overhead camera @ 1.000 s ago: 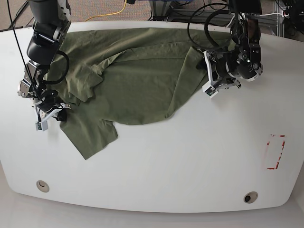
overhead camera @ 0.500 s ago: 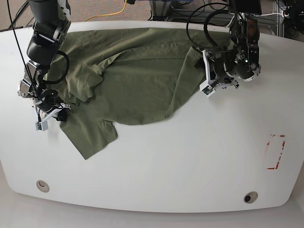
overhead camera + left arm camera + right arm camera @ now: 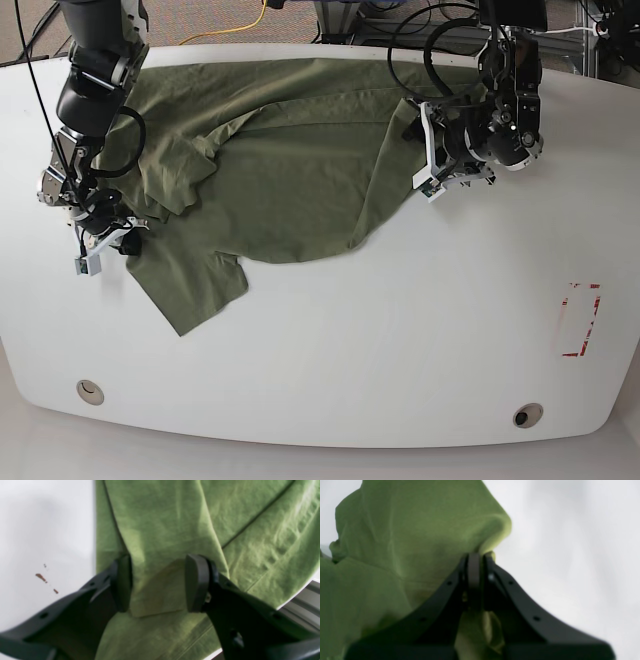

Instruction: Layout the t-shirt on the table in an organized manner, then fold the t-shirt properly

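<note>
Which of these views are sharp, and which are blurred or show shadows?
Base view: sharp overall, the t-shirt and table clear, with soft reflections on the glossy top. Left wrist view: cloth fairly sharp, the open left pincer blurred at close range, a grey shadow on the table. Right wrist view: soft throughout, the right pincer shut on cloth.

The left gripper [image 3: 422,150] has moved to the left and a little toward the far edge of the table [image 3: 400,340]. It is now over the right edge of the t-shirt [image 3: 290,170], where it already was a second ago. Its fingers [image 3: 196,582] are apart, with a fold of cloth between them.
</note>
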